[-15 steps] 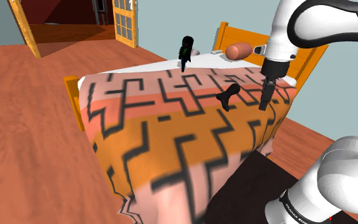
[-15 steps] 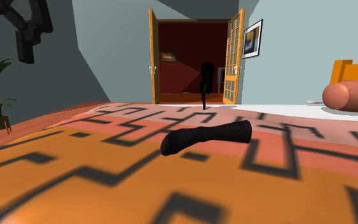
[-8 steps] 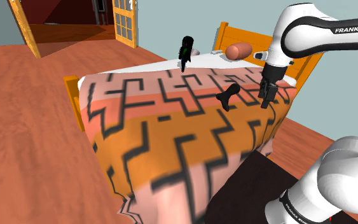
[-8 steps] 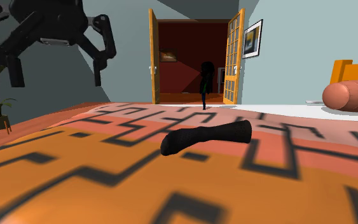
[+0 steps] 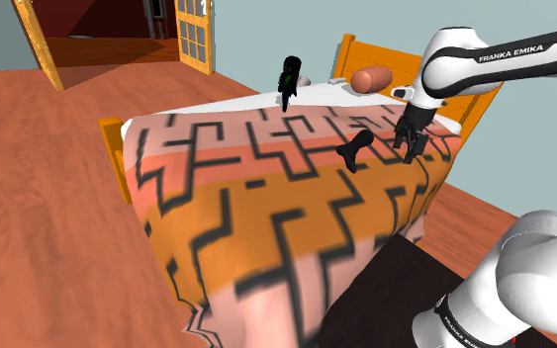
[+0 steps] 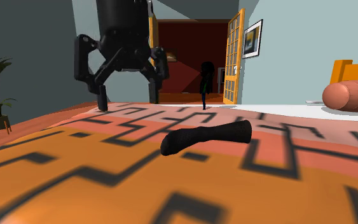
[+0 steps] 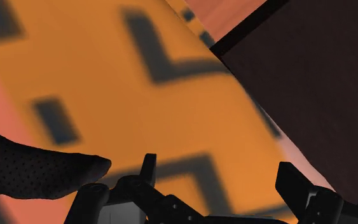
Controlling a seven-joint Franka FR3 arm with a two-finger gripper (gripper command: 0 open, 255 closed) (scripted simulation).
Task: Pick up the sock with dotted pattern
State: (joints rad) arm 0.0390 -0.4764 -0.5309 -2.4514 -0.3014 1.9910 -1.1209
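While the gripper [image 6: 128, 102] hangs over the patterned bedspread [image 6: 56, 172] at the second exterior view's left, fingers apart, nothing between them, the dotted black sock [image 6: 206, 138] lies flat just to its right, mid-bed. Socks: 1. A dark doll-like figure stands upright at the far edge. Bolster [image 6: 352, 95]: 1, far right.

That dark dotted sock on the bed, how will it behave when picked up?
Probably floppy: the sock lies bent on the bedspread, so its ends should droop from the hand. Likely light, and the textured fabric shouldn't slip.
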